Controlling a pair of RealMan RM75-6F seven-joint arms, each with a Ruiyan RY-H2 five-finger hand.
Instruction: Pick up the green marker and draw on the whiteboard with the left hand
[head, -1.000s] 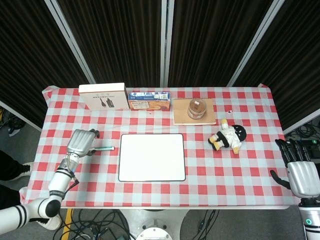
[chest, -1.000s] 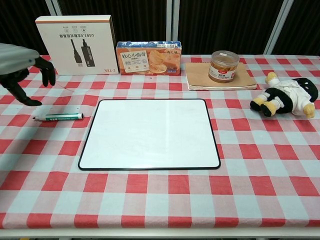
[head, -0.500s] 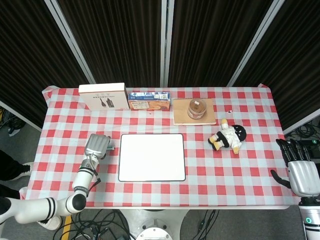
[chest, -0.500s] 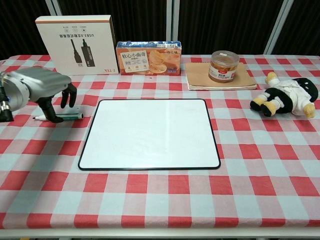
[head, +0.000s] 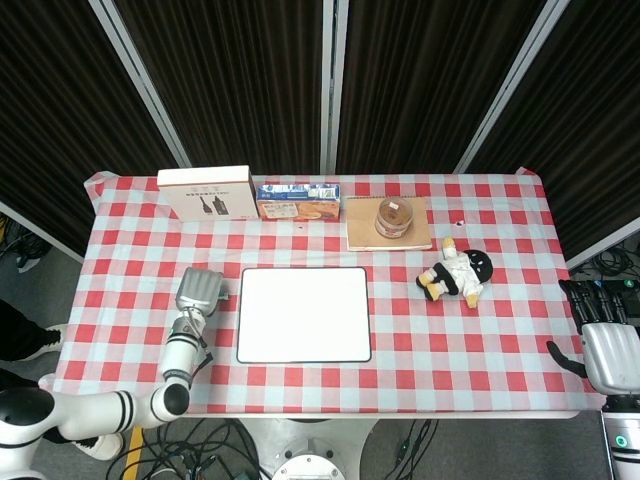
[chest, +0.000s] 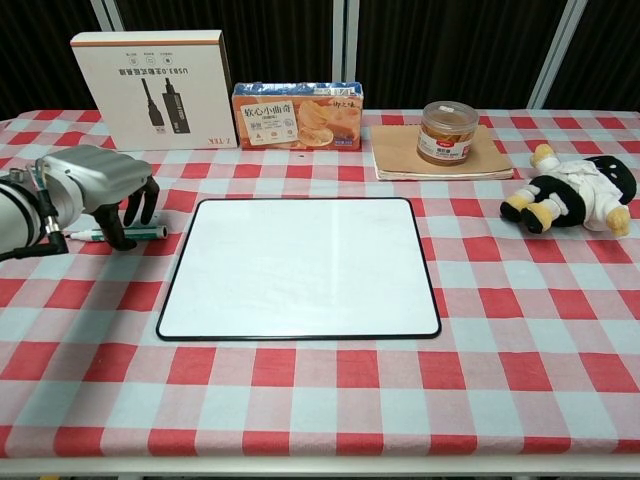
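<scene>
The green marker (chest: 152, 231) lies flat on the checked cloth just left of the whiteboard (chest: 300, 265); in the head view the hand hides it. My left hand (chest: 95, 185) hangs over the marker's middle, dark fingers (chest: 120, 236) curled down to the cloth on both sides of it, and nothing shows it lifted. From above, the left hand (head: 200, 290) sits beside the left edge of the whiteboard (head: 303, 314). My right hand (head: 608, 345) rests off the table's right edge, fingers apart and empty, seen only in the head view.
Along the back stand a white cable box (chest: 150, 88), an orange snack box (chest: 297, 116) and a jar (chest: 448, 132) on a brown pad (chest: 400, 162). A plush doll (chest: 570, 195) lies at the right.
My left hand came in from the far left, settled over the marker and lowered its fingers around it. The marker has stayed in place. The right hand barely moved.
</scene>
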